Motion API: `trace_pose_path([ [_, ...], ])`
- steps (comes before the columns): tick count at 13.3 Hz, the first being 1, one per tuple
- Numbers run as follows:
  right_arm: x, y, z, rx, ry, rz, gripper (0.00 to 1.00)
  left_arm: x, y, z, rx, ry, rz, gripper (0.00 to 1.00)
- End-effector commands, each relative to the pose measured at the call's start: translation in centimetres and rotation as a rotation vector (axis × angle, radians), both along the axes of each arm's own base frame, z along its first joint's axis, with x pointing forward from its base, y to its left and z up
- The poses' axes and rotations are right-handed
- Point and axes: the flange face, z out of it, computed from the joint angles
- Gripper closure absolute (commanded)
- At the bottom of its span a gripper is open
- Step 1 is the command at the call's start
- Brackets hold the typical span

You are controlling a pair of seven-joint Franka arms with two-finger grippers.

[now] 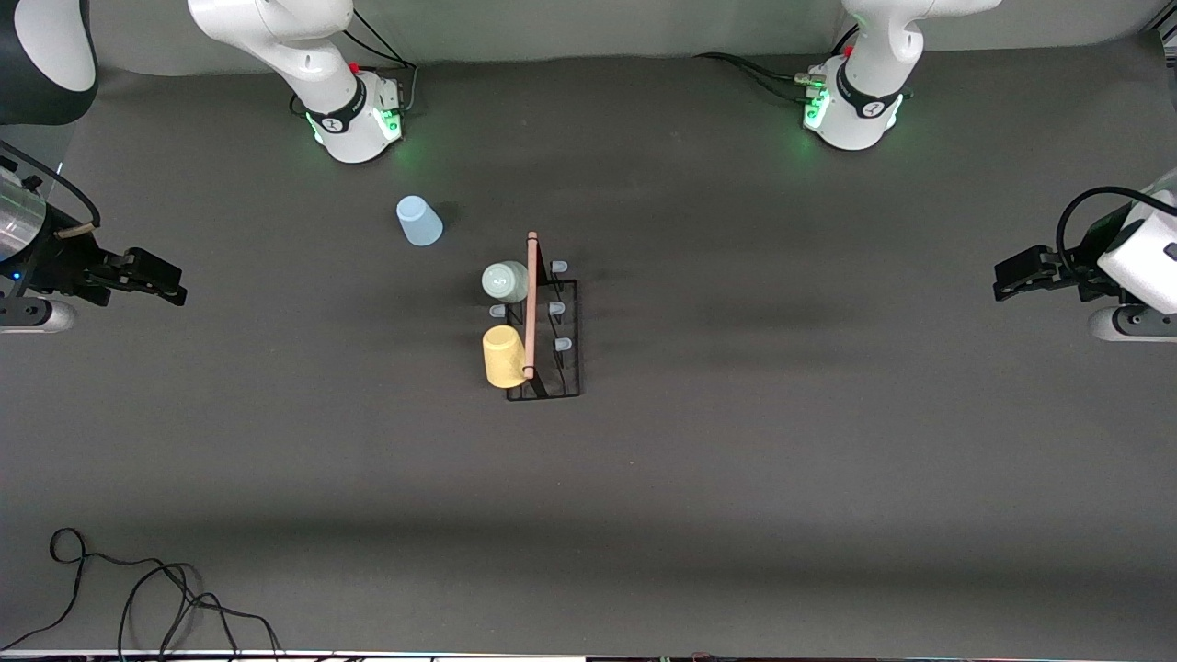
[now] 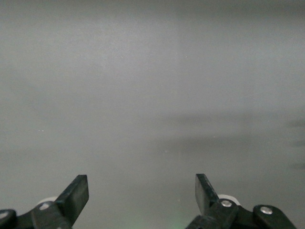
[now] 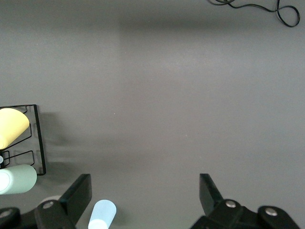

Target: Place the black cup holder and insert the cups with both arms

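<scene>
The black cup holder (image 1: 563, 368) stands at mid-table, its wooden rod handle (image 1: 531, 303) on top. The pale green cup (image 1: 505, 280) and the yellow cup (image 1: 503, 357) sit on pegs on its side toward the right arm's end. The light blue cup (image 1: 418, 221) sits on the table apart from the rack, farther from the front camera. My right gripper (image 1: 173, 287) is open and empty at the right arm's end; its wrist view (image 3: 143, 191) shows the blue cup (image 3: 102, 214), green cup (image 3: 16, 179), yellow cup (image 3: 12, 126) and holder (image 3: 40, 143). My left gripper (image 1: 1002, 280) waits open and empty (image 2: 142, 191) at the left arm's end.
Three pale-tipped pegs (image 1: 557, 308) on the rack's side toward the left arm's end hold nothing. A black cable (image 1: 138, 588) lies at the table's near edge toward the right arm's end. The two arm bases (image 1: 354, 119) stand along the edge farthest from the front camera.
</scene>
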Motion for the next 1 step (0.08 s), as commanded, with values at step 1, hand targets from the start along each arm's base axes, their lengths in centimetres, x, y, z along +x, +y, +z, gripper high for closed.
trace_pose_path([
  [1,-0.29,0.11,0.36,-0.007,-0.003,0.018,0.00,-0.21,-0.02,0.02,0.010,-0.007,0.013,0.00],
])
